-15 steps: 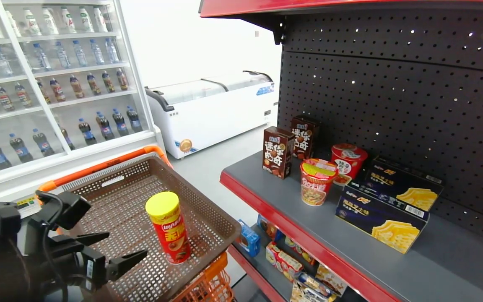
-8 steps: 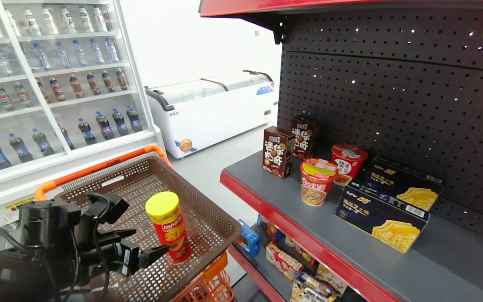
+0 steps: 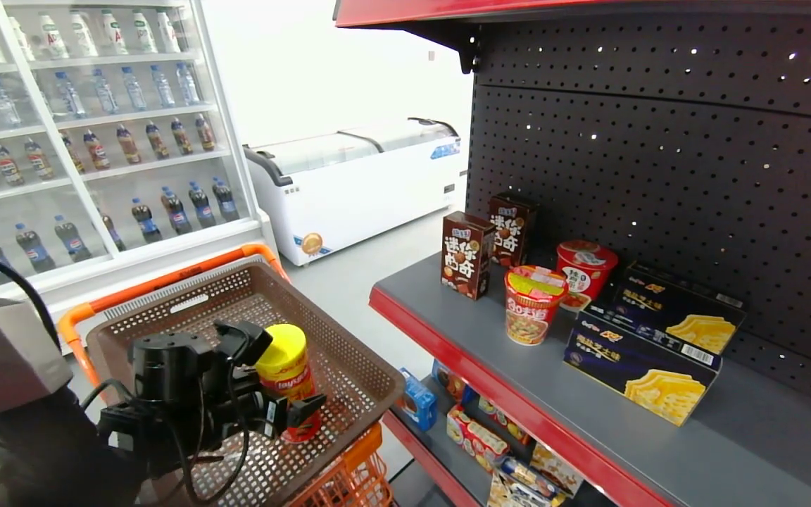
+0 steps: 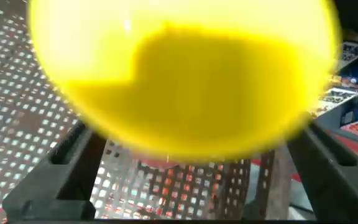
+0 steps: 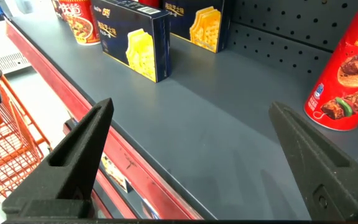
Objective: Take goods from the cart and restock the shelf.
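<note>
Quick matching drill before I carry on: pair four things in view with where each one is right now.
1 chip can
2 right gripper
3 brown boxes
4 dark blue boxes

A open, over bare shelf
B standing at the shelf's left end
C in the cart basket, between the left gripper fingers
D right of the noodle cups

Pairs: 1-C, 2-A, 3-B, 4-D

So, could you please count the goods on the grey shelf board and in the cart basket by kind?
Brown boxes: 2
Noodle cups: 2
Dark blue boxes: 2
Red canisters: 2, one in the basket, one on the shelf
Total: 8
</note>
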